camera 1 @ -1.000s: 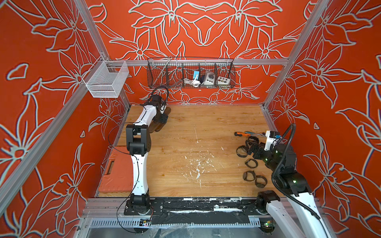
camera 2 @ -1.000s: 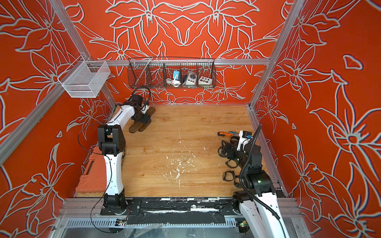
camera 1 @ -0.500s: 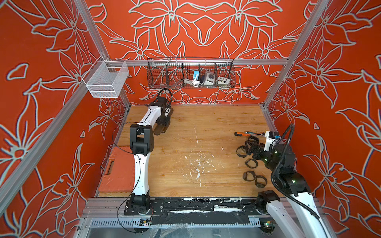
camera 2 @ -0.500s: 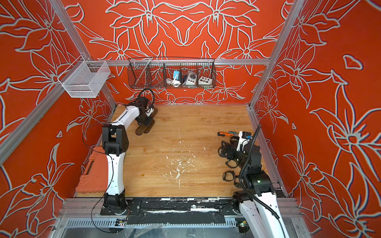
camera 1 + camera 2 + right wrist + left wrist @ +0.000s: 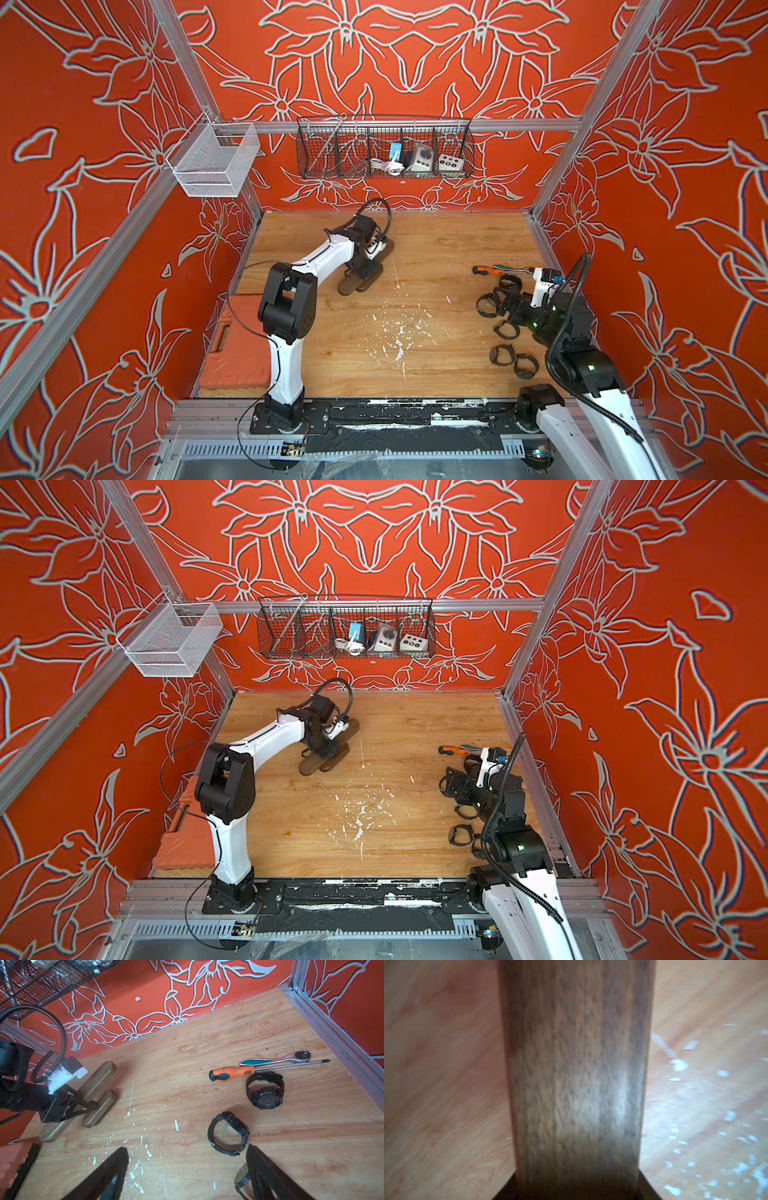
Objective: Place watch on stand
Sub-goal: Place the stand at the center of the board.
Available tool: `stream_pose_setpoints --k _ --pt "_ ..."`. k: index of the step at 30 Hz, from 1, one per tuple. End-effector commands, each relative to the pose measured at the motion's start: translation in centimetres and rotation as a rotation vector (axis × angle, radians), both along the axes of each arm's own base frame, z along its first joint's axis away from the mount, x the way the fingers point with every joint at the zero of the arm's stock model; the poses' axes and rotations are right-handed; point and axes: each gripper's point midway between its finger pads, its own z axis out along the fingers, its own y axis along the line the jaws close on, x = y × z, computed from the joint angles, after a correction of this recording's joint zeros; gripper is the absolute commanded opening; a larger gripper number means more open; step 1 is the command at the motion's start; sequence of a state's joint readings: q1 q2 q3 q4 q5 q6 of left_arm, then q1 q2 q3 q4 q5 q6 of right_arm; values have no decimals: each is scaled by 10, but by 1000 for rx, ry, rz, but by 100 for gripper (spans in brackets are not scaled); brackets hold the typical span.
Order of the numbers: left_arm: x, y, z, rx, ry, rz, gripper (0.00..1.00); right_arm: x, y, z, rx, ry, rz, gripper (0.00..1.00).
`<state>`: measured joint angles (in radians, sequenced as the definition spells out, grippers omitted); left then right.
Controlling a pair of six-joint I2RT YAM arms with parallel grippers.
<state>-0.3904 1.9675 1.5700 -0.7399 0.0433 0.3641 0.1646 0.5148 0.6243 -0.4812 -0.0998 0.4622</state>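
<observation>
Stand: dark wooden stand (image 5: 348, 286) at 11 o'clock on the table (image 5: 436, 249); its long bar (image 5: 575, 1084) runs from 1 to 7 o'clock over a smaller oval base (image 5: 99, 1108)
Left claw: left claw (image 5: 89, 1106) clamped across the middle of the bar, one finger on either side
Contact: cannot tell whether the base touches the table
Right claw: right claw (image 5: 186, 1148) with jaws wide apart, hanging above the watches (image 5: 503, 354) at 3 to 4 o'clock
Watches: face-up watch (image 5: 265, 1093); watch on its side (image 5: 227, 1133) near it; third watch (image 5: 241, 1178) partly hidden by a finger
Tools: orange-handled screwdriver (image 5: 230, 1074) beside a ratchet wrench (image 5: 291, 1059) at 2 o'clock
Case: orange tool case (image 5: 237, 345) at 8 o'clock
</observation>
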Motion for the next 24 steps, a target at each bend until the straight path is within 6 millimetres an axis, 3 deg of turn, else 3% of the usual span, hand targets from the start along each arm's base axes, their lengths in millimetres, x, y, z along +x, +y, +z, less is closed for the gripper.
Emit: stream_pose_setpoints --k 1,5,9,14,24 --pt "-15 -39 22 -60 -72 -180 27 -4 -6 4 -16 1 -30 92" --pt "-43 -79 31 -93 -106 -388 27 -7 -6 2 -11 5 -30 92" --pt "-64 -105 37 -94 -81 -541 26 -10 -8 -2 -21 20 -32 92" --pt "-88 -123 20 -11 -23 -692 27 -15 -9 -13 -27 49 -36 92" --pt "-102 -149 0 10 0 -797 32 -19 -13 -25 -41 91 -53 92"
